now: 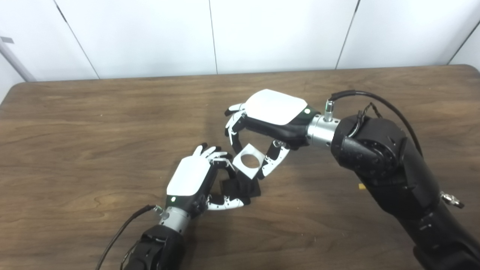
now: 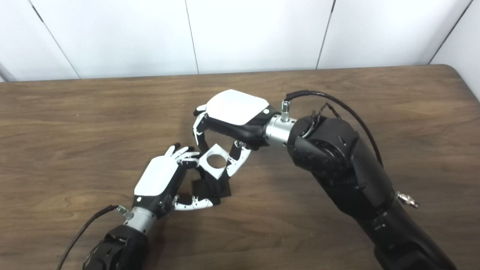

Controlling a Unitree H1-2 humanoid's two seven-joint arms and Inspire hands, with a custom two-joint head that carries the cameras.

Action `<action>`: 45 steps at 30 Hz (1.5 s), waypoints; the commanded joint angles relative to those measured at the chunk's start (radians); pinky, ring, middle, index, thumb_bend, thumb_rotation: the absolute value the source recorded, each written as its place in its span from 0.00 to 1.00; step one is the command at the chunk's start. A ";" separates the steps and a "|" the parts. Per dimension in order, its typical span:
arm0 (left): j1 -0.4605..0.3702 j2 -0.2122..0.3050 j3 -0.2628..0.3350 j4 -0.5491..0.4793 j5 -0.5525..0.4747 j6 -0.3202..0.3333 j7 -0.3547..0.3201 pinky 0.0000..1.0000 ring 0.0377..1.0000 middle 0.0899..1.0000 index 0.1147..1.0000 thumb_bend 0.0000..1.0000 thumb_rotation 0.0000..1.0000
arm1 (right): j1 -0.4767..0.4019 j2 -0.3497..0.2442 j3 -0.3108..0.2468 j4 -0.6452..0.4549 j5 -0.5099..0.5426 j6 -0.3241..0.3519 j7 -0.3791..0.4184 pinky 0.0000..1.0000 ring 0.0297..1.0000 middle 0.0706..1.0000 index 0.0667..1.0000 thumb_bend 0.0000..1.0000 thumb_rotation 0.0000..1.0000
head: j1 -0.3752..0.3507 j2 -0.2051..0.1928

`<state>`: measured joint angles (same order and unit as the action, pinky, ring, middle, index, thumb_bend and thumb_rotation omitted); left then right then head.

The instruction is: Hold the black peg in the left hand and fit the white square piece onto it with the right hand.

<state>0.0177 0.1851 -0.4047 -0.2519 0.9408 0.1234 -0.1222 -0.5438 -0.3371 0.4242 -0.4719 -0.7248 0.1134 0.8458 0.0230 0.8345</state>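
Left eye view shows the white square piece (image 1: 249, 161), round-holed and tilted, pinched in the right hand (image 1: 262, 123) just above the black peg (image 1: 242, 187), which the left hand (image 1: 195, 180) clasps mid-table.

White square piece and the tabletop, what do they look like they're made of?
The white square piece looks like matte plastic, possibly printed: flat even white, crisp edges, a clean round hole. The table looks like dark wood or wood-look laminate: brown grain streaks under a soft sheen. Which one, I can't tell.

Matt wood-grain table (image 1: 93, 142)
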 commanded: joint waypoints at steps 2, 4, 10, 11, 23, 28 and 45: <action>0.014 0.005 -0.020 0.014 0.016 0.007 -0.035 1.00 0.90 0.78 0.42 0.52 0.05 | -0.029 0.008 0.001 -0.001 -0.010 -0.010 -0.017 0.84 0.90 0.73 0.45 0.52 0.13 | 0.000 0.000; 0.014 0.004 -0.019 0.014 0.015 0.007 -0.033 1.00 0.90 0.78 0.42 0.52 0.05 | -0.025 0.010 0.008 0.003 -0.014 -0.018 -0.020 0.84 0.90 0.72 0.45 0.52 0.13 | 0.000 0.000; 0.013 0.004 -0.018 0.014 0.014 0.007 -0.033 1.00 0.90 0.78 0.42 0.52 0.05 | -0.019 0.009 0.031 0.010 -0.020 -0.015 -0.006 0.85 0.90 0.72 0.45 0.52 0.13 | -0.003 0.004; 0.012 0.004 -0.018 0.013 0.015 0.009 -0.036 1.00 0.90 0.78 0.42 0.52 0.05 | -0.017 0.010 0.033 0.010 -0.021 -0.013 -0.006 0.85 0.90 0.72 0.45 0.52 0.13 | -0.005 0.003; 0.012 0.007 -0.019 0.008 0.014 0.015 -0.038 1.00 0.90 0.79 0.42 0.52 0.05 | -0.008 0.013 0.044 0.031 -0.038 -0.024 -0.016 0.85 0.90 0.73 0.45 0.52 0.13 | -0.002 0.004; 0.011 0.010 -0.017 0.008 0.014 0.015 -0.039 1.00 0.90 0.78 0.42 0.52 0.05 | -0.007 0.018 0.044 0.038 -0.040 -0.028 -0.021 0.85 0.90 0.73 0.45 0.52 0.13 | -0.004 0.003; 0.009 0.011 -0.018 0.003 0.014 0.019 -0.047 1.00 0.91 0.79 0.42 0.52 0.05 | -0.002 0.028 0.041 0.054 -0.047 -0.026 -0.029 0.84 0.90 0.74 0.45 0.52 0.13 | 0.009 0.008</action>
<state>0.0165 0.1852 -0.4049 -0.2547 0.9405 0.1377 -0.1270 -0.5183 -0.3190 0.4748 -0.4117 -0.7713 0.1073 0.8492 0.0322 0.8421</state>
